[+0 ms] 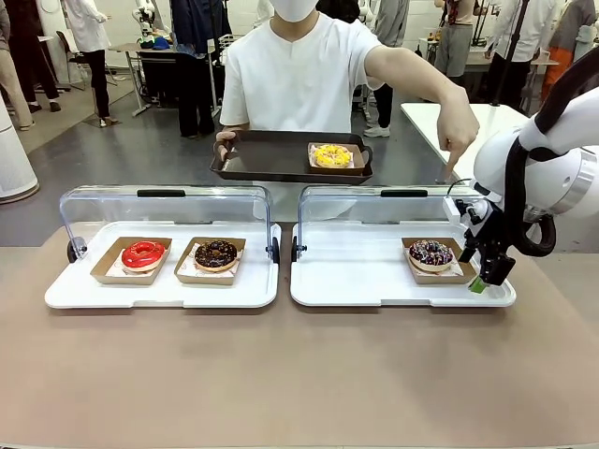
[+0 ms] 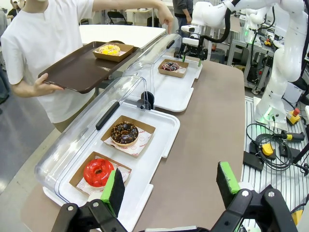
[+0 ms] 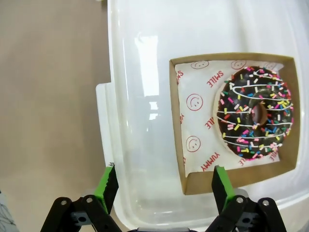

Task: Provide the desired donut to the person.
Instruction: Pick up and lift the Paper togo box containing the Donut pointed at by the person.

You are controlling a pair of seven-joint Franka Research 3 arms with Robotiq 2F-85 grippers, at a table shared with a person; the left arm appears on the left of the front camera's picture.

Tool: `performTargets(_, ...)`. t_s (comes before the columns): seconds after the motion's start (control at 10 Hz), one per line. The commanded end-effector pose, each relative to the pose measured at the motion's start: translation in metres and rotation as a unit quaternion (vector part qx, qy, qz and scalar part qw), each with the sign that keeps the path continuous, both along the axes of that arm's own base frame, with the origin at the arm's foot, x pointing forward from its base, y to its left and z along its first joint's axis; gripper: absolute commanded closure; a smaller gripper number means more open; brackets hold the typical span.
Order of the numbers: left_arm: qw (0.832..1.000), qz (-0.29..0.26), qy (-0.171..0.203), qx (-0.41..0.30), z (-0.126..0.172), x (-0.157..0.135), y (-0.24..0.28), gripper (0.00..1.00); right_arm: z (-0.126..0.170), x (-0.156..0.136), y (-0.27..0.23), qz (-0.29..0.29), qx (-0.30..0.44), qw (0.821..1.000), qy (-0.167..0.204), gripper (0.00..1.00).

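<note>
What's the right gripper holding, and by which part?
Nothing. Right gripper is open with empty jaws, hovering by the corner of the cardboard box holding the sprinkled chocolate donut.

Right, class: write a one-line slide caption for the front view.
Person holding a tray points down toward the sprinkled donut while the open right tool hovers beside its box.

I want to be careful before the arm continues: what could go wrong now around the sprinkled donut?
The open right pincer hangs over one corner of the cardboard box holding the sprinkled donut; a grip there might tilt the box and slide the donut. The person's pointing hand hovers close above that arm, so a lift could brush it.
</note>
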State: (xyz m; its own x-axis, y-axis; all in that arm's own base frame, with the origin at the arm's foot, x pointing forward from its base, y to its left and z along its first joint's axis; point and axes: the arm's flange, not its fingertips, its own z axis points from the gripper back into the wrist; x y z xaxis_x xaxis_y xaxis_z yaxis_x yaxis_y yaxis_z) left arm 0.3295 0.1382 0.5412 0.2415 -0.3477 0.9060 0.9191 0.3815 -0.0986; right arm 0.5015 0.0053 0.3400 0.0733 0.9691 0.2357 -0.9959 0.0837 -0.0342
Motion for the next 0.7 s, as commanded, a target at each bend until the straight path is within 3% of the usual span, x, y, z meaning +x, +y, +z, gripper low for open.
performTargets(0.0,1.0,-0.004,-0.012,-0.007,0.0006,0.0008,0.0009,0.0,-0.0155,-0.0036,0.0055,0.008,-0.008,1.0,-0.018,0.0)
performTargets(0.5,1.0,-0.004,-0.012,-0.007,0.0006,0.0008,0.0009,0.0,-0.0218,-0.0036,0.0104,0.011,-0.01,0.999,-0.031,0.02)
performTargets(0.6,1.0,-0.004,-0.012,-0.007,0.0006,0.0008,0.0009,0.0,-0.021,-0.0035,0.0103,0.009,-0.01,0.999,-0.031,0.58)
